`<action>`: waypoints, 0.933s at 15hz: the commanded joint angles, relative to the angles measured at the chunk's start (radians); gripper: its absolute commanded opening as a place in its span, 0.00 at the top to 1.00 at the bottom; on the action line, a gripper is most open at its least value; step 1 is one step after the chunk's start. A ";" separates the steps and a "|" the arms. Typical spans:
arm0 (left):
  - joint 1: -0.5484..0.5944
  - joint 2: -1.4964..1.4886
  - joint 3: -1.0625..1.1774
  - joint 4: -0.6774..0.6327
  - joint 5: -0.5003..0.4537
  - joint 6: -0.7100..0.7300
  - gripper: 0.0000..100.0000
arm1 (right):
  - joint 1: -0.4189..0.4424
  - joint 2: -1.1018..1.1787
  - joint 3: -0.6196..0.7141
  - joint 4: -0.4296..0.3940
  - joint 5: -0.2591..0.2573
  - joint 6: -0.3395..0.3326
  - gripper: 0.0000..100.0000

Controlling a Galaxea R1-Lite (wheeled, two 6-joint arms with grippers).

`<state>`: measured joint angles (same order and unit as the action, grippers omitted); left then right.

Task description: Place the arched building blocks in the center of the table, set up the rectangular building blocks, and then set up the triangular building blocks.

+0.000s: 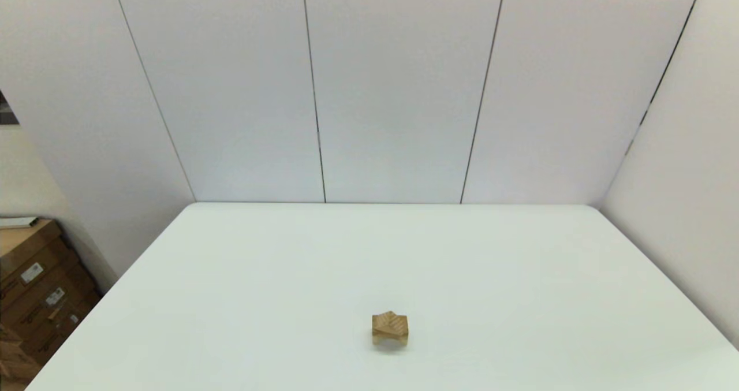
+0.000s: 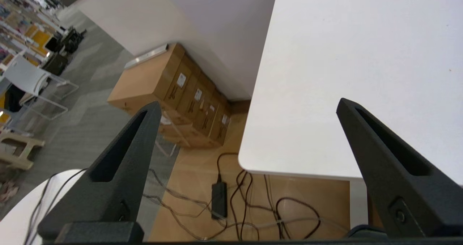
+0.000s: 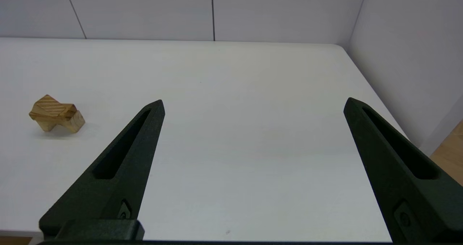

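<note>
Triangular block point(image 1: 390, 323) on arched block point(image 1: 390, 334) — mid-table point(image 1: 519, 275), toward the front.

Matte white table point(image 1: 519, 275); striped-grain wooden triangular building blocks point(image 1: 390, 323); black textured plastic left claw point(image 2: 249, 107).

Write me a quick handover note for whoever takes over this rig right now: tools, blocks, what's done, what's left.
Left tool: open, empty, still moving off the table's near left corner.
Right tool: open, empty, over the table's right side, away from the blocks.
Blocks: one small stack near table centre, arched block at the bottom, triangular block on top. The rectangular block can't be told apart in it.
Done: stacking appears finished.
Left: seemingly nothing; confirm the rectangular block.
</note>
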<state>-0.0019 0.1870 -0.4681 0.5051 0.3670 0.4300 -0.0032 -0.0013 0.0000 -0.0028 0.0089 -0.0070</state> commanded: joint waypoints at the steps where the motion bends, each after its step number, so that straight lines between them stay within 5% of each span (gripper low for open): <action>1: -0.006 -0.155 0.178 -0.157 -0.074 0.003 0.00 | 0.000 0.000 0.000 0.000 0.000 -0.001 0.00; 5: -0.006 -0.185 0.305 -0.333 -0.145 -0.059 0.00 | 0.000 0.000 0.000 0.000 0.000 -0.001 0.00; 10: -0.006 -0.185 0.454 -0.550 -0.375 -0.189 0.00 | 0.000 0.000 0.000 0.000 0.000 -0.001 0.00; 14: -0.006 -0.185 0.468 -0.496 -0.405 -0.246 0.00 | 0.000 0.000 0.000 0.000 0.000 -0.001 0.00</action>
<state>-0.0077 -0.0009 -0.0051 -0.0234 -0.0385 0.1874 -0.0036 -0.0009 0.0000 -0.0028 0.0089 -0.0077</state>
